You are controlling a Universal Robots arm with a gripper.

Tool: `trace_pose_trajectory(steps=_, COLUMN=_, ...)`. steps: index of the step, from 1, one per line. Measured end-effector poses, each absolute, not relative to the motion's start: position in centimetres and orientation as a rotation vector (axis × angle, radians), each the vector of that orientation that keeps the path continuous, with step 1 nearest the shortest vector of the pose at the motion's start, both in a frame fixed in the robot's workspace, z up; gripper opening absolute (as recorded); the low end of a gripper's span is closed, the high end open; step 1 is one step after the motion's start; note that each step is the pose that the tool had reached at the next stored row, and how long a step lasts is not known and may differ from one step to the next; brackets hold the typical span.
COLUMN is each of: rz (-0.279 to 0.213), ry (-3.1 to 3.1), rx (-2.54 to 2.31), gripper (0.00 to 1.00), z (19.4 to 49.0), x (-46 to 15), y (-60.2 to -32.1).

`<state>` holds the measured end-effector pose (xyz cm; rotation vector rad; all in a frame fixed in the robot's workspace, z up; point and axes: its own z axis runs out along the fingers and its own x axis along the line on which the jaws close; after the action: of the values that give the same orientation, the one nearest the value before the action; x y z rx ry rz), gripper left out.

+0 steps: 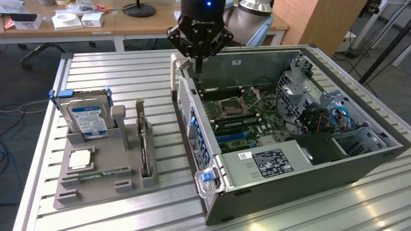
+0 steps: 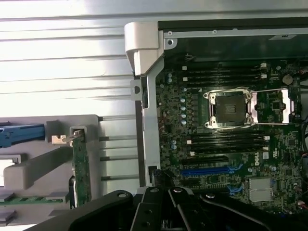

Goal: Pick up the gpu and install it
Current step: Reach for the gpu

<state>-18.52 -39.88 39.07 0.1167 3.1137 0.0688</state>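
The gpu stands edge-on in a slot of the grey holder on the exterior view's left, a thin dark card. In the wrist view the gpu looks greenish, with a pale metal end. My gripper hangs over the far left corner of the open computer case, well away from the gpu. Its fingers are shut with nothing between them, and they point down. The gripper also shows in the wrist view, above the motherboard. A blue card slot lies bare on the board.
The holder also carries a silver hard drive with a blue-white label, a square processor chip and a green memory stick. The case's pale side wall rises between holder and motherboard. An open processor socket sits mid-board.
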Motion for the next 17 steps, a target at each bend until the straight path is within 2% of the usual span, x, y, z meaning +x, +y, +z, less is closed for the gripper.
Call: trace_pose_trajectory(steps=17, rz=0.069, ry=3.114, rx=0.117, gripper=0.1, z=38.8, x=-23.8, y=-39.9)
